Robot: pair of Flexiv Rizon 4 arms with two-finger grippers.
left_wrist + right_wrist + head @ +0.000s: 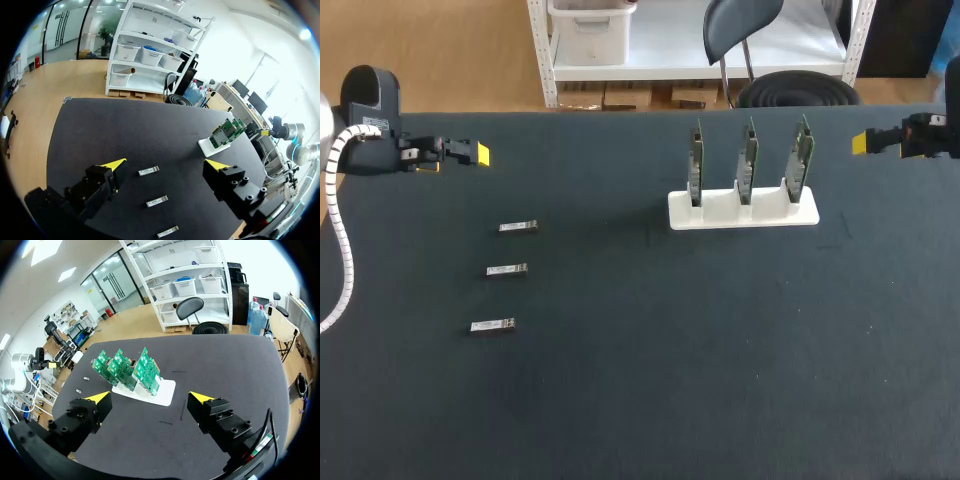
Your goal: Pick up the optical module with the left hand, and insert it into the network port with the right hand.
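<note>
- Three small silver rectangular optical modules lie in a spaced row on the black desk, on my left side.
- Further back and to the right, a white holder carries three upright green network cards.
- Near the desk's far corners, my left fingers and right fingers hover spread apart, holding nothing.

The black left arm, with a white ribbed hose looping off it, comes in from the far left. Its yellow-tipped left claw points inward, fingers spread wide with nothing between them. The dark right arm enters at the far right, and its yellow-tipped right claw is likewise spread wide.
</note>
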